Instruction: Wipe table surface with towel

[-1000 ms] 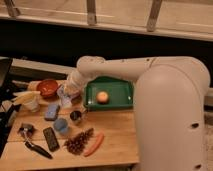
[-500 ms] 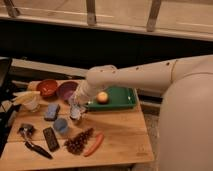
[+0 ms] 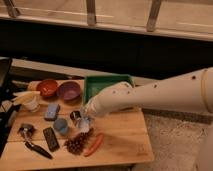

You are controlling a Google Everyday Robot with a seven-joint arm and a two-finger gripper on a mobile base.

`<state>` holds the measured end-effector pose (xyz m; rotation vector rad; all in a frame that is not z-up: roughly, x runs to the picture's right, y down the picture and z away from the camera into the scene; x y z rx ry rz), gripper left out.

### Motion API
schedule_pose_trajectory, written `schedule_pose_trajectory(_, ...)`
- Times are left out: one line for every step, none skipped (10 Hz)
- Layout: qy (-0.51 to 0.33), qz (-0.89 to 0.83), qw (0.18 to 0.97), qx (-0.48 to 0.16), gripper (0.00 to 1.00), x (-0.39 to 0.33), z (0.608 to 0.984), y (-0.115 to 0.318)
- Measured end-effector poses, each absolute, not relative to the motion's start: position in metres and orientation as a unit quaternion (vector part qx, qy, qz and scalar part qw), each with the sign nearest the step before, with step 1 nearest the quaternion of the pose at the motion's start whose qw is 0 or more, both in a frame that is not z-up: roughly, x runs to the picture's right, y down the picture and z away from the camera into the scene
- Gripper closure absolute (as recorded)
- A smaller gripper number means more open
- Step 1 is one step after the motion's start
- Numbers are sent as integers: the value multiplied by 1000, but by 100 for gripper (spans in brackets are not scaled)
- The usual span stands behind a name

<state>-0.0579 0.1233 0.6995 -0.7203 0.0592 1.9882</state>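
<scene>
Lower than half a second ago, the gripper [image 3: 83, 119] now holds the towel [image 3: 84, 126] above the table [image 3: 120, 145], just right of the cup [image 3: 61, 126], fingers pinched together on the cloth. Its arm [image 3: 150, 97] stretches rightward across the tray [image 3: 100, 81], nearly level.

Towel [image 3: 85, 125] in pincer [image 3: 80, 118] — above table surface [image 3: 120, 141]
</scene>
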Motion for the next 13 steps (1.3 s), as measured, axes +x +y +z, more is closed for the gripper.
schedule_pose_trajectory(27, 827, 480, -290, 100, -50, 696, 131)
schedule_pose_trajectory(29, 836, 467, -287, 100, -45, 696, 139)
schedule_pose_trajectory(32, 841, 456, -289, 100, -41, 702, 146)
schedule_pose_trajectory(34, 845, 446, -292, 100, -38, 712, 154)
schedule_pose_trajectory(35, 848, 439, -296, 100, -34, 721, 159)
schedule_pose_trajectory(30, 851, 429, -302, 100, -28, 735, 163)
schedule_pose_trajectory(25, 852, 426, -303, 100, -24, 741, 163)
schedule_pose_trajectory(23, 852, 425, -304, 100, -24, 743, 164)
schedule_pose_trajectory(23, 851, 426, -305, 100, -26, 743, 164)
schedule_pose_trajectory(23, 851, 427, -305, 100, -26, 743, 164)
schedule_pose_trajectory(23, 851, 426, -305, 100, -26, 743, 163)
schedule_pose_trajectory(27, 849, 428, -309, 100, -26, 744, 163)
schedule_pose_trajectory(43, 844, 423, -327, 100, -16, 752, 166)
